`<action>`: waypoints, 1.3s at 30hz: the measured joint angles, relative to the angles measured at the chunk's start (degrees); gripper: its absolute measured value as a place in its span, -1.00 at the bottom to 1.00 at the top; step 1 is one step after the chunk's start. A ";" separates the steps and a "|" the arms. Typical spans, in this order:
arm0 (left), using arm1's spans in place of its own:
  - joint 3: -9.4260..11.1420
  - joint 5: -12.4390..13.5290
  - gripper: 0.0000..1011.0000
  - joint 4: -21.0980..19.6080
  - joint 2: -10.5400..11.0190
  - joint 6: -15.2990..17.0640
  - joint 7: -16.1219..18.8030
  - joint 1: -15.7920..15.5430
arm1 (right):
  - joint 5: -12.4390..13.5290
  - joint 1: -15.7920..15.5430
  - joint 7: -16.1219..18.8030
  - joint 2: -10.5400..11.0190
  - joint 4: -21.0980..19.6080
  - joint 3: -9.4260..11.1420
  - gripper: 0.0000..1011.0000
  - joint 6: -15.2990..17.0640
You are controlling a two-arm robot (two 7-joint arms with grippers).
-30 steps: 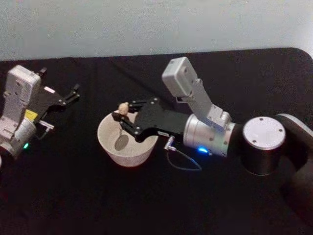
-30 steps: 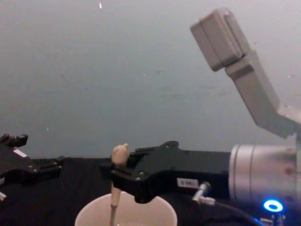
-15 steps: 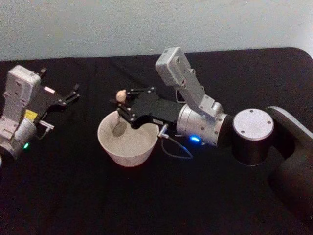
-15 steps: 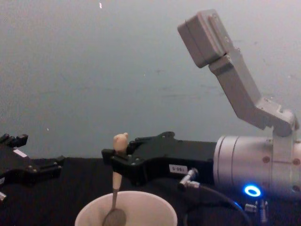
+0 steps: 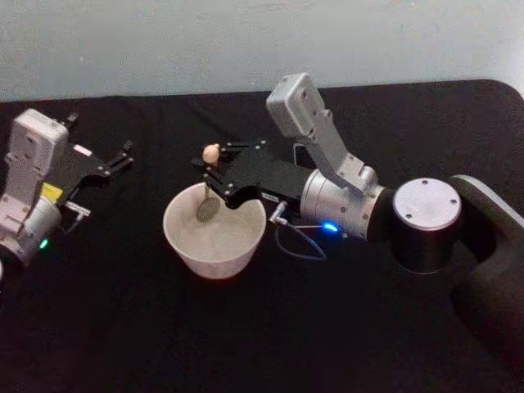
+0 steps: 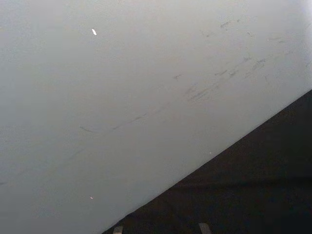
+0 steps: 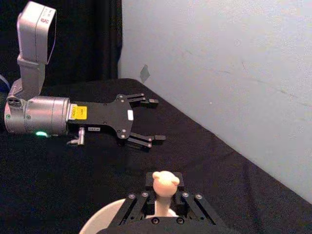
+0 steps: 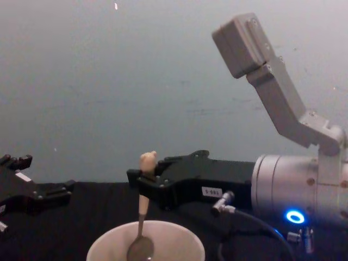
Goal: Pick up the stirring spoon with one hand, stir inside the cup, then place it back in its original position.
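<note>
The cream-white cup [image 5: 214, 246] stands on the black table, its rim low in the chest view [image 8: 163, 226]. My right gripper [image 5: 213, 169] reaches over the cup's far side and is shut on the stirring spoon [image 5: 209, 187]. The spoon hangs nearly upright: its bear head [image 8: 147, 160] sticks up above the fingers, and its dark metal bowl [image 8: 140, 248] dips inside the cup. In the right wrist view the bear head [image 7: 165, 184] pokes up between the fingers of the right gripper [image 7: 163, 200]. My left gripper [image 5: 123, 156] rests open at the table's left, away from the cup.
The black table [image 5: 262, 336] runs back to a pale wall [image 5: 246, 41]. A thin cable [image 5: 299, 246] loops under my right wrist beside the cup. The left gripper [image 7: 146, 122] lies across the table, seen from the right wrist.
My right gripper shifted the spoon slightly to the right and toward the cup's far side; the spoon bowl stays inside the cup. The left arm has not moved.
</note>
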 joint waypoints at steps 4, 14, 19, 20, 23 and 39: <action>0.00 0.00 0.98 0.00 0.00 0.00 0.00 0.00 | 0.03 -0.17 0.01 -0.02 -0.60 0.35 -0.58 0.09; 0.00 0.00 0.98 0.00 0.00 0.00 0.00 0.00 | 2.55 -0.44 1.22 2.03 -4.68 1.81 -0.58 3.37; 0.00 0.00 0.98 0.00 0.00 0.00 0.00 0.00 | 4.30 -0.05 1.41 3.15 -6.96 3.05 -0.58 4.44; 0.00 0.00 0.98 0.00 0.00 0.00 0.00 0.00 | 4.50 0.03 1.39 3.31 -7.32 3.26 -0.58 4.56; 0.00 0.00 0.98 0.00 0.00 0.00 0.00 0.00 | 5.58 0.49 0.89 3.91 -8.88 4.26 -0.58 4.80; 0.00 0.00 0.98 0.00 0.00 0.00 0.00 0.00 | 7.51 1.63 -4.43 7.53 -14.83 9.23 -0.58 8.22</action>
